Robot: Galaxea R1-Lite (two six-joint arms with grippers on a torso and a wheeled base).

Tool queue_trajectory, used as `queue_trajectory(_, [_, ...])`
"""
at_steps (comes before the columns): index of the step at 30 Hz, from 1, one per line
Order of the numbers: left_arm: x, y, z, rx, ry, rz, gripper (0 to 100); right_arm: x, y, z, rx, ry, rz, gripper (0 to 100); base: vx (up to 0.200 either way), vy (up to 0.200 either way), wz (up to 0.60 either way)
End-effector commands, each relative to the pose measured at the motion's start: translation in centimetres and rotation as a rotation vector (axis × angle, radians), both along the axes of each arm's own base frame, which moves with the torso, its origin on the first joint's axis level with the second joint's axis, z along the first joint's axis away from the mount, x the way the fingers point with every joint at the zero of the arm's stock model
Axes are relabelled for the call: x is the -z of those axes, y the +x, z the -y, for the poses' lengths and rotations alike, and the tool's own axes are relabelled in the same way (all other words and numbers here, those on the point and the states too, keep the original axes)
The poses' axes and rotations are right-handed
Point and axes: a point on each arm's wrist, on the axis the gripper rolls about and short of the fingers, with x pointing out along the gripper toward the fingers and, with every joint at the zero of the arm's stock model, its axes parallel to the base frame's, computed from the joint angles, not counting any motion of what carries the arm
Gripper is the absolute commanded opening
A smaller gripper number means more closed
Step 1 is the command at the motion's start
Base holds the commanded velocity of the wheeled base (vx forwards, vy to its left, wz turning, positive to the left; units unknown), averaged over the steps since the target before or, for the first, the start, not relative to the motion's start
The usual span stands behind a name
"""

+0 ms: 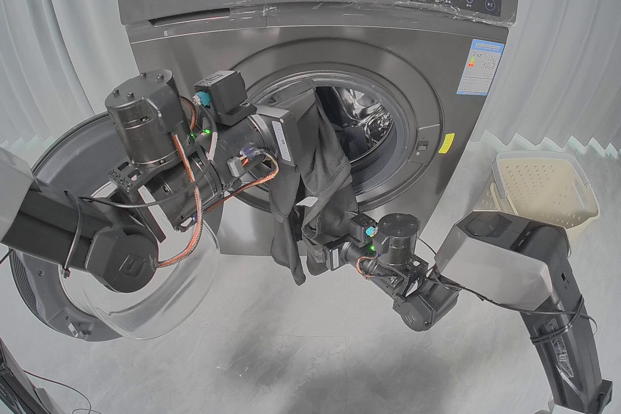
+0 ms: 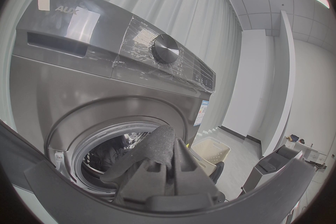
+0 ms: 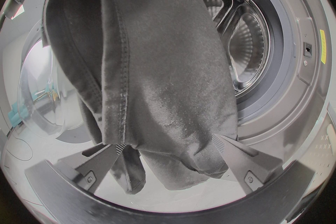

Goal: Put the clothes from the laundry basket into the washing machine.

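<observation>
A black garment (image 1: 321, 176) hangs in front of the washing machine's open drum (image 1: 378, 118). My left gripper (image 1: 303, 119) is shut on its top at the upper left of the opening, seen in the left wrist view as black cloth (image 2: 159, 142) pinched between the fingers (image 2: 189, 165). My right gripper (image 1: 315, 255) is lower, at the garment's hanging end. In the right wrist view its fingers (image 3: 241, 161) stand wide apart, open, with the garment (image 3: 157, 60) drooping between them. Some dark clothing (image 2: 105, 157) lies inside the drum.
The machine's round door (image 1: 97, 279) is swung open to the left, near my left arm. A cream laundry basket (image 1: 546, 189) stands on the floor right of the machine, behind my right arm. Grey floor lies in front.
</observation>
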Motion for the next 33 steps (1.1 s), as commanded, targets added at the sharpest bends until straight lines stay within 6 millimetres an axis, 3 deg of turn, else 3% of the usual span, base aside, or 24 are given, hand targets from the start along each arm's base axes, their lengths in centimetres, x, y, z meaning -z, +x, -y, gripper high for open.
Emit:
queue_trajectory(1, [-0.2,-0.1,-0.1,0.0,-0.004,0.003,0,0.3,0.7,0.2,0.014,0.002,0.002,100,0.0,0.0,0.0])
queue_trajectory(13, [0.0,-0.1,0.0,0.001,-0.001,-0.001,0,0.2,1.8,1.0,0.074,0.016,0.011,100,0.0,0.0,0.0])
queue_trajectory(14, [0.0,-0.1,0.0,0.001,-0.001,-0.001,0,0.2,1.8,1.0,0.074,0.016,0.011,0,0.0,0.0,0.0])
queue_trajectory(22, [0.2,0.4,-0.4,-0.016,0.002,-0.004,0,0.2,0.5,1.1,0.061,0.011,-0.013,0,0.0,0.0,0.0])
queue_trajectory(33, [0.5,0.5,-0.4,-0.018,0.007,-0.008,0,-3.7,-2.6,2.4,0.017,0.019,-0.007,0,0.0,0.0,0.0])
